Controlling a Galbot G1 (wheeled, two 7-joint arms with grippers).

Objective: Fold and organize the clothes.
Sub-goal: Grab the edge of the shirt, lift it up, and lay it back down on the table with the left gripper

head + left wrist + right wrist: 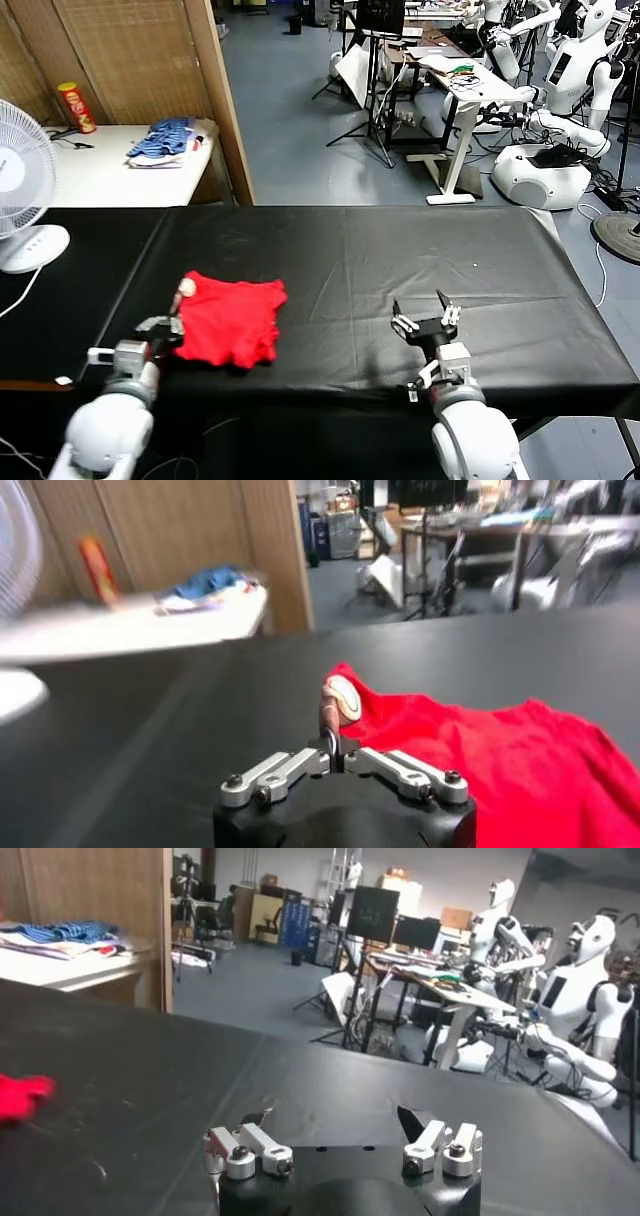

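Now left gripper [178,312] at near-left edge of red T-shirt [232,320], jaws pinched shut on cloth edge, fabric spreading away beyond jaws. Shirt lies crumpled on black desk [400,260]. Right gripper [426,318] hovers low over bare desk, jaws spread wide, holding nothing, shirt well apart from them.

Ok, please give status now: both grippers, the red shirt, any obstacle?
Left gripper shut on red T-shirt at its left edge. Right gripper open, idle above the black table. Nothing in the way.
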